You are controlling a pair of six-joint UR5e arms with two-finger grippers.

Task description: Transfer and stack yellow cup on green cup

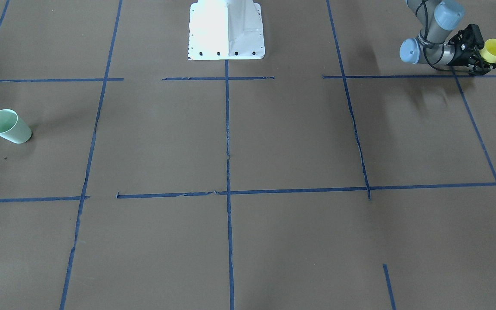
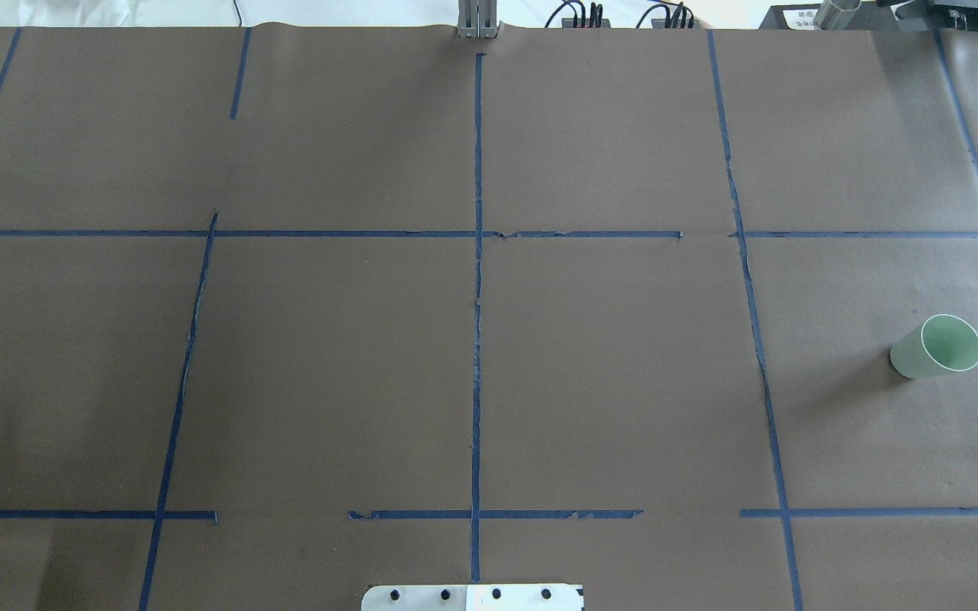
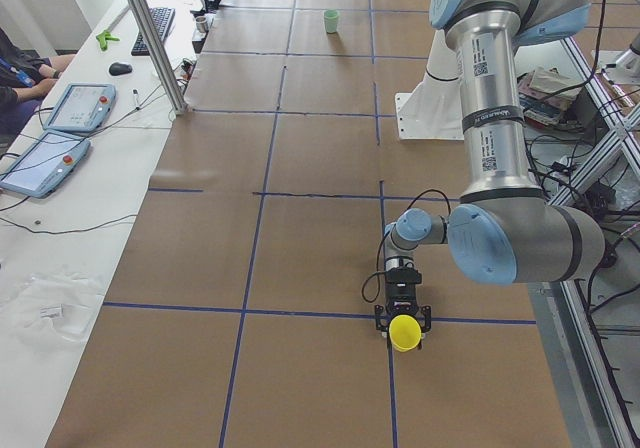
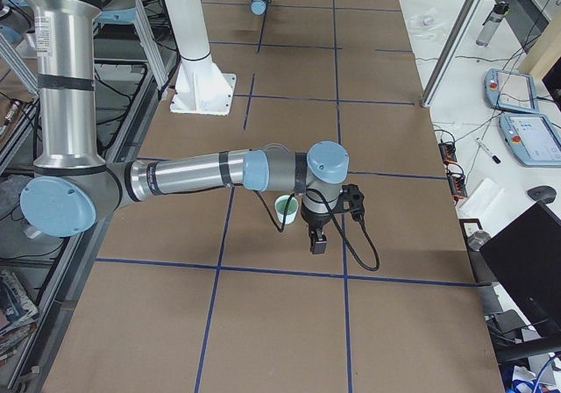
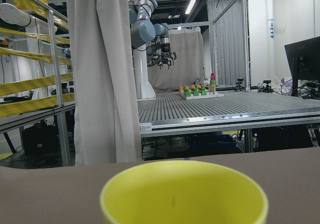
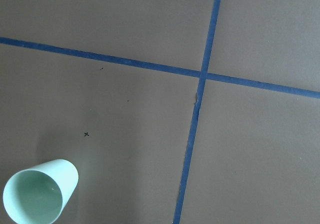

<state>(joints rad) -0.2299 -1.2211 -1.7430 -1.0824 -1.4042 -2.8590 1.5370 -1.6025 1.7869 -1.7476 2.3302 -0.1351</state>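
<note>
Left jaws around yellow cup [image 1: 494, 49], rim up (green cup [image 1: 10, 127] well apart)

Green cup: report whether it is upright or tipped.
Upright. The green cup stands on its narrow base, rim up; the right wrist view looks down into it.

Your front camera looks steeply down across the table [image 1: 274, 137] toward the robot base [image 1: 226, 30]. Overhead faces back from behind it. Both catch the green cup [image 1: 9, 126]. Side cameras sit at the table ends, looking along it. Left wrist camera: very close behind the yellow cup [image 5: 184, 194] held in the left gripper [image 1: 487, 54]. Right wrist camera: straight down, green cup low-left in frame.
</note>
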